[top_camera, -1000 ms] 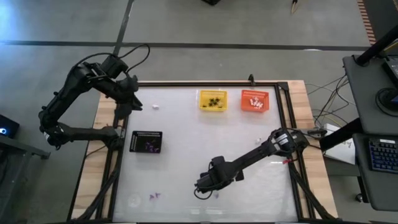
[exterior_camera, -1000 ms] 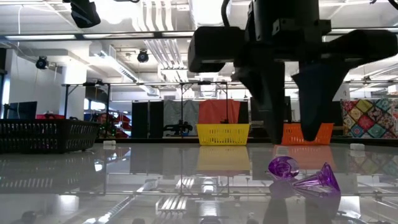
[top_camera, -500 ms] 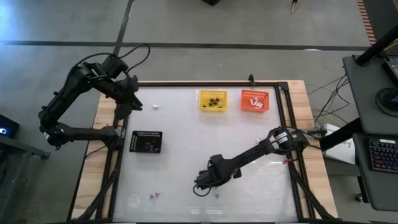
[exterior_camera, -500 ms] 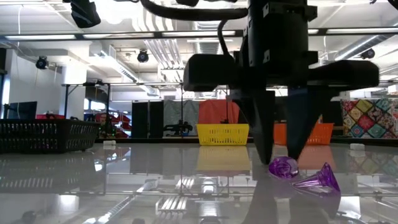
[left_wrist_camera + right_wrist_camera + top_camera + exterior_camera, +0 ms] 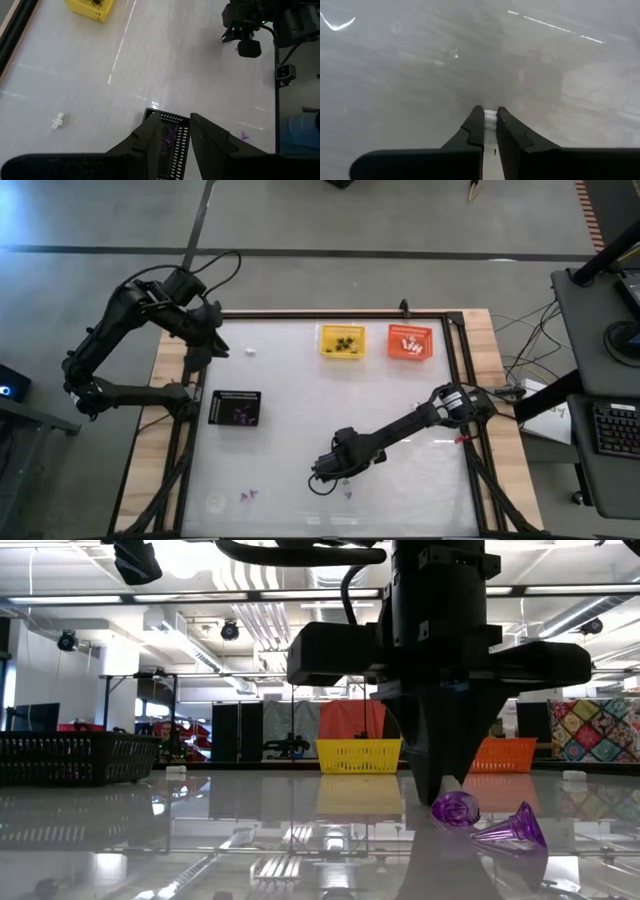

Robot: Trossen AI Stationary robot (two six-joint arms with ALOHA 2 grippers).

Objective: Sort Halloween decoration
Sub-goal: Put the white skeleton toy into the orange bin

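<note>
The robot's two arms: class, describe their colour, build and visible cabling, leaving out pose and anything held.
Both arms are dark, nearly black, made of slim jointed links. The left end effector has two flat black tapered fingers; the right end effector has the same pair. A black cable loops above the left arm; the right arm shows pale patches at one joint.

Two robot arms, both matte black, built from slim tubular links joined by thicker rounded joint housings. The left arm point(image 5: 130, 330) carries a thin black cable that loops loosely above its upper links. The right arm point(image 5: 420, 425) has a bulkier joint block near its base with small pale and red markings beside it. The right gripper point(image 5: 440, 790) is a wide, boxy black body with a horizontal bar, tapering into two dark pointed fingers point(image 5: 475, 132). The left gripper point(image 5: 175, 142) has matching black, flat, angular fingers with stepped inner edges.
</note>
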